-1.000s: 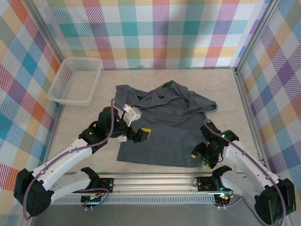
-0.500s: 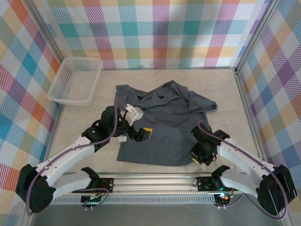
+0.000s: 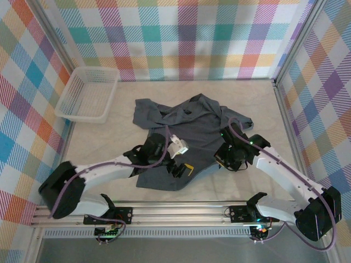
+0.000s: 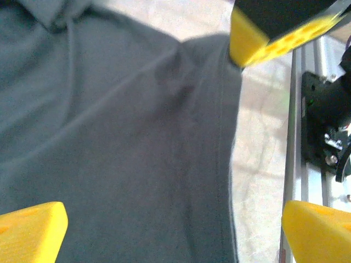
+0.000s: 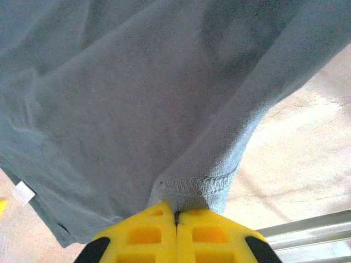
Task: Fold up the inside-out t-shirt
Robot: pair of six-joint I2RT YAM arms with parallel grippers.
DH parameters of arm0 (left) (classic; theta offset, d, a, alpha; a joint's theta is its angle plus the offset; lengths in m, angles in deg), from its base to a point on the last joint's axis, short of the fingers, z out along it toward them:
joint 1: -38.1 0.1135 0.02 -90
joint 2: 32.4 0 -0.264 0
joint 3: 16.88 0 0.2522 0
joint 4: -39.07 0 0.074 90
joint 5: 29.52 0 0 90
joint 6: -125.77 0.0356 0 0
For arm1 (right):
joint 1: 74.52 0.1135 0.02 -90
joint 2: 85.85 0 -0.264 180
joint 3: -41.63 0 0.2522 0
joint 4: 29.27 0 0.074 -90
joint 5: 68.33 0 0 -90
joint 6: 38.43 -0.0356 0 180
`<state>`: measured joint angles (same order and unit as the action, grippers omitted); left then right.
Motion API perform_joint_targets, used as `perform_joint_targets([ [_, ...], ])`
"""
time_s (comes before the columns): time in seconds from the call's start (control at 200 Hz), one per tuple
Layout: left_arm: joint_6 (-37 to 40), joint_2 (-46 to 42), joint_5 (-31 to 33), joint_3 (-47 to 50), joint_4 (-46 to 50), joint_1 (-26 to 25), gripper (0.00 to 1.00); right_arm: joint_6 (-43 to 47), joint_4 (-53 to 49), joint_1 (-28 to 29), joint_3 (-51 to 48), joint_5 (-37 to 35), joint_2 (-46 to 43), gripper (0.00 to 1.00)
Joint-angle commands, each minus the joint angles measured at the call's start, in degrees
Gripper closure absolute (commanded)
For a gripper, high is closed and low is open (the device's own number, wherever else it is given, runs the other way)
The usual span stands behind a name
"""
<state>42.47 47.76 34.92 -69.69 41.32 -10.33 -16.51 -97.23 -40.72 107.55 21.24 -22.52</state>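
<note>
Farther inward: right gripper [image 5: 176,218] with t-shirt [image 3: 193,127]

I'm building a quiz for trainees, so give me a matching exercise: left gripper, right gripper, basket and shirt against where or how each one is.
Things:
1. left gripper
2. right gripper
3. basket
4. shirt

States:
A. far-left corner
B. shut on a stitched hem
C. open above the cloth
D. wrinkled, spread in the middle

Pairs: 1-C, 2-B, 3-A, 4-D

Robot lab test cell, plaid cloth walls [image 3: 186,38] on aluminium frame [image 3: 299,39]; mounting rail [image 3: 181,211] at table [image 3: 98,143] edge
</note>
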Motion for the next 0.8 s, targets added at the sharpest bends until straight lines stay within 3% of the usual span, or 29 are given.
perform_joint_targets([
  [0.0,0.34,5.18,-5.05,-4.20,-4.53,-1.94,0.00,1.26,-0.17,-0.04,-0.02,0.59,-0.72,1.00],
  [0.31,1.73,15.87,-12.57,-9.83,-3.18,-2.81,0.12,1.90,-0.20,-0.05,-0.46,1.06,-1.63,1.00],
  [0.385,1.65,16.83,-12.41,-9.90,-3.58,-2.92,0.20,2.15,-0.47,-0.04,-0.48,1.04,-1.54,1.00],
  [0.495,1.12,17.52,-11.51,-9.98,-4.42,-2.90,0.40,2.07,-0.49,-0.05,-0.48,1.02,-1.55,1.00],
  [0.625,0.98,18.51,-11.28,-11.03,-3.88,-2.90,0.53,1.90,-0.57,-0.05,-0.57,0.91,-1.59,1.00],
  [0.795,0.64,19.56,-11.44,-11.90,-3.52,-3.03,0.57,1.63,-0.49,-0.05,-0.66,0.86,-1.54,1.00],
])
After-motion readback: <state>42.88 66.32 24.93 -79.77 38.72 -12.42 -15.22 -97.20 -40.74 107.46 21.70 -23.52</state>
